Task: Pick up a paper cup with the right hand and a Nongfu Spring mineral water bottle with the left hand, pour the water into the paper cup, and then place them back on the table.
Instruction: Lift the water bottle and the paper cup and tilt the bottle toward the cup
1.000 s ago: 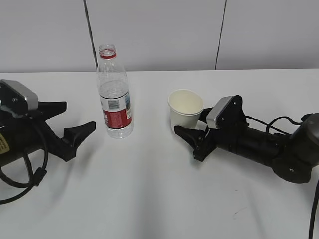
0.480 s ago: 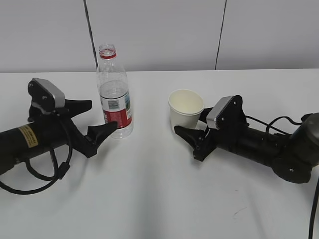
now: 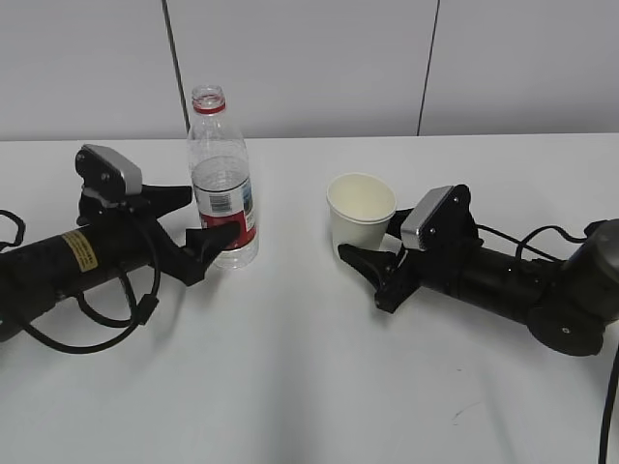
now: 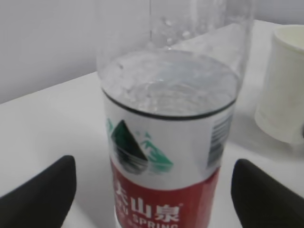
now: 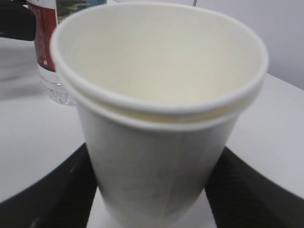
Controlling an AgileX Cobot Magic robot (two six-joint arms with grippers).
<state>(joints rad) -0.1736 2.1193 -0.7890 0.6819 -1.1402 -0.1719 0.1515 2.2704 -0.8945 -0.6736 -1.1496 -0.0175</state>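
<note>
Left end effector [image 3: 198, 218]: I see it spread around the bottle [image 3: 222, 184], not clamped.
Right end effector [image 3: 382, 244]: fingers apart, flanking the paper cup [image 3: 360, 214].
Table [image 3: 290, 387]: carries both.

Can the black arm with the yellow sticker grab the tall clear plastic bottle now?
Probably yes. The left hand's open claw already has a finger on each side of the tall clear plastic bottle, with nothing between them.

White table [image 3: 290, 387] with bottle [image 3: 221, 184], cup [image 3: 360, 213]
</note>
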